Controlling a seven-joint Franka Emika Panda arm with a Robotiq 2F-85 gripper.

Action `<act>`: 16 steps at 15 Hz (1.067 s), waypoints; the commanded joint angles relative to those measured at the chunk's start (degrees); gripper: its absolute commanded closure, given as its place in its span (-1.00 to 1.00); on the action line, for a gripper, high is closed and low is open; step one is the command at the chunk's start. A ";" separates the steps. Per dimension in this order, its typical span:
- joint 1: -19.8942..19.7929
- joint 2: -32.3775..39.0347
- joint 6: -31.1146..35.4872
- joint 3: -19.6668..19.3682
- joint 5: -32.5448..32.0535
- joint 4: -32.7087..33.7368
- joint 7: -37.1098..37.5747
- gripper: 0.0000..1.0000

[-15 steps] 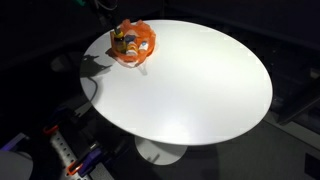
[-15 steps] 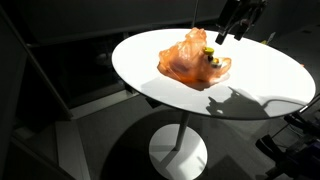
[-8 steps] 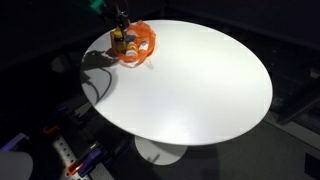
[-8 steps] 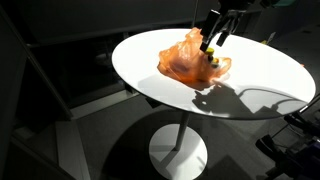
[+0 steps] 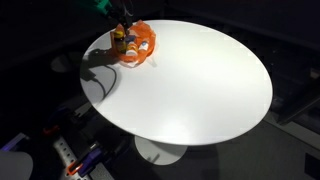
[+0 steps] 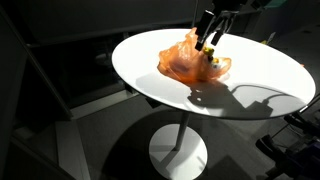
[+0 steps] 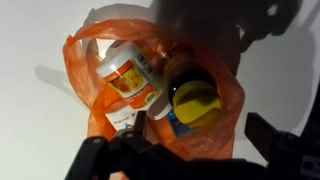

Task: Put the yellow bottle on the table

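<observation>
Orange bag [image 7: 88, 62] on the table [image 5: 200, 90], yellow bottle [image 7: 195, 103] and labelled jar [image 7: 128, 75] inside, spread hand [image 7: 186, 152] above.

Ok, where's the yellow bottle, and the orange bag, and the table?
yellow bottle [image 7: 196, 104]: wrist view, on its round yellow part.
orange bag [image 7: 88, 62]: wrist view, on the crinkly left side of the bag.
table [image 5: 200, 90]: in an exterior view, on the bare white top.

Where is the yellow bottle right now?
In the wrist view the yellow bottle is inside the orange bag, just right of a white jar; the bag lies near the table edge.
</observation>
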 commanded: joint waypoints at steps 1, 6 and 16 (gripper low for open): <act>0.54 -2.32 0.69 -0.94 1.42 -0.01 -1.63 -1.00; 0.86 -5.95 -3.71 -3.88 -7.04 -0.67 5.18 -1.00; 0.19 -8.03 -12.93 -5.12 -18.18 -0.75 15.13 -1.00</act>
